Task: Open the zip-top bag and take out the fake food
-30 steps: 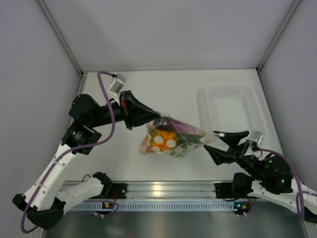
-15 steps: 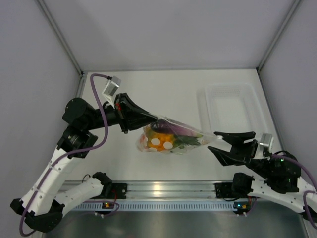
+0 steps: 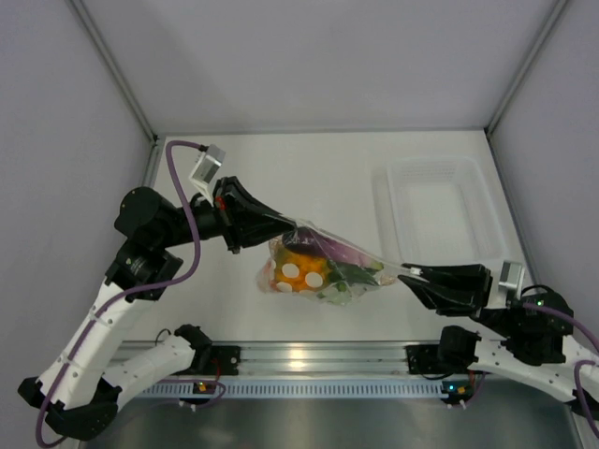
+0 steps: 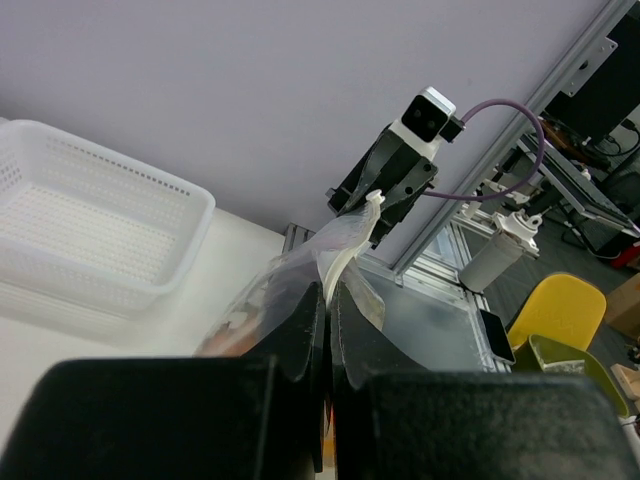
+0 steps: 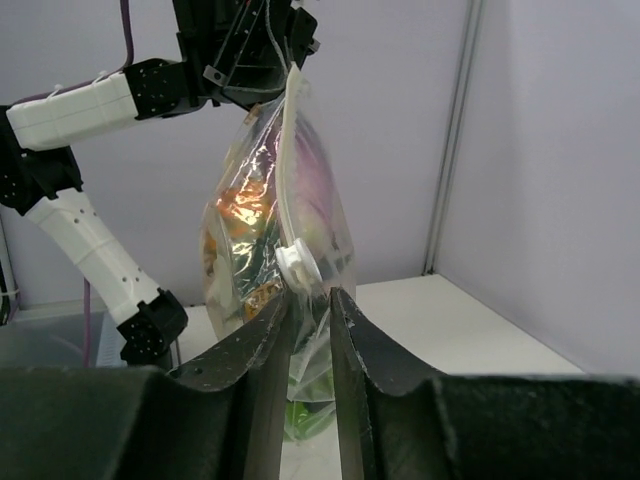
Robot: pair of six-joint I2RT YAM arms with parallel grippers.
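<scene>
Pinching one end of the zip edge, my left end effector is pressed shut on the zip-top bag. My right end effector is closing on the opposite end by the white slider. I judge this is to stretch the seal taut for opening. The bag hangs above the bench, its long axis running between my arms, with the fake food sagging below.

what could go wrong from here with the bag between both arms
1. The zip-top bag is held only at one end, by the left gripper, while the right gripper is still closing on the other, with the fake food weighing down its middle. A slip at the held end would likely swing or drop it.
2. The right gripper seems to be closing on plastic next to the white slider, not the slider itself, so a pull may only stretch the bag.
</scene>
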